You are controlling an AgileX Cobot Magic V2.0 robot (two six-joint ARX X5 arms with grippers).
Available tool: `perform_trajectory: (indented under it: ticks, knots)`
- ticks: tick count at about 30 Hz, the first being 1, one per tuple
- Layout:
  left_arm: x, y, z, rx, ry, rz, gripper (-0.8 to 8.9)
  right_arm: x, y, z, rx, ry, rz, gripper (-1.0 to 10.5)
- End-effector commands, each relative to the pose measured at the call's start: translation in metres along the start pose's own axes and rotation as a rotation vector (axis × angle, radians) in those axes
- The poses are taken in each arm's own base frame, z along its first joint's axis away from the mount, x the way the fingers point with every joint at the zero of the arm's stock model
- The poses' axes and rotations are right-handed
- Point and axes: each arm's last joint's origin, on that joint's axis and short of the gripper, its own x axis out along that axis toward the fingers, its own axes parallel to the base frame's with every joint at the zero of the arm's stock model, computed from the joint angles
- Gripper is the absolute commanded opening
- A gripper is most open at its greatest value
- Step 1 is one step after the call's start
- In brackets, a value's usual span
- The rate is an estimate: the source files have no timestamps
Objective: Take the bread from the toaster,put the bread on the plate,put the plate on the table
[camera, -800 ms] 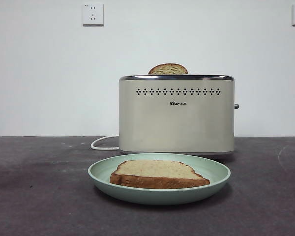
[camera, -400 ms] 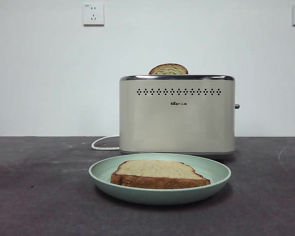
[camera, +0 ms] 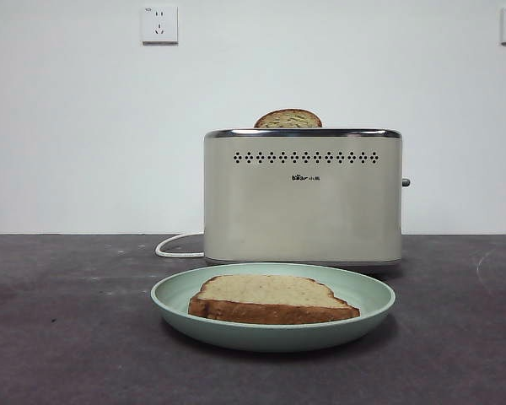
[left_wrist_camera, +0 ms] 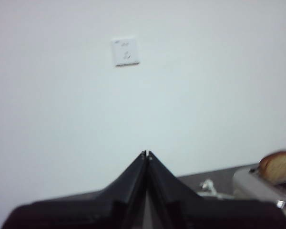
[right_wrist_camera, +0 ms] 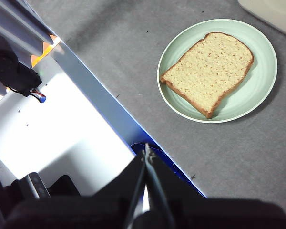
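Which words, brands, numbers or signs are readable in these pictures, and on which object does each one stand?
Nothing can be read with certainty.
Toaster: a tiny black logo under the row of holes, too small to read.
Wall sockets: only slots, no readable marking.
Plate, bread: no text.

Bread point(camera: 270, 297): flat, squarish slice, pale tan speckled crumb, darker brown crust, lying face-up inside plate. Plate point(camera: 367, 297): round, shallow, pale mint green, raised rim, resting on dark grey tabletop point(camera: 67, 337), just in front of toaster. Toaster point(camera: 304, 211): boxy cream-beige, chrome top rim, row of small dark holes, upright.
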Motion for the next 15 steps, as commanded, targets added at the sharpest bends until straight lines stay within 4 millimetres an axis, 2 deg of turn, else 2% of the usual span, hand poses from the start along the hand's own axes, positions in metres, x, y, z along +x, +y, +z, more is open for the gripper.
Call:
perform_trajectory:
  ticks: [1, 6, 10, 15]
  knots:
    - [-0.003, -0.002, -0.044, 0.011, 0.059, 0.006, -0.03, 0.001, 0.000, -0.001, -0.006, 0.000, 0.000, 0.0]
    - [-0.012, -0.006, -0.106, 0.000, 0.151, 0.014, -0.03, 0.001, 0.000, -0.001, -0.006, 0.000, 0.000, 0.0]
    - [-0.017, -0.009, -0.139, -0.005, 0.197, 0.016, -0.03, 0.001, 0.000, -0.001, -0.006, 0.000, 0.001, 0.0]
    - [-0.022, -0.011, -0.170, -0.019, 0.231, 0.019, -0.03, 0.001, 0.000, -0.001, -0.006, 0.000, 0.001, 0.0]
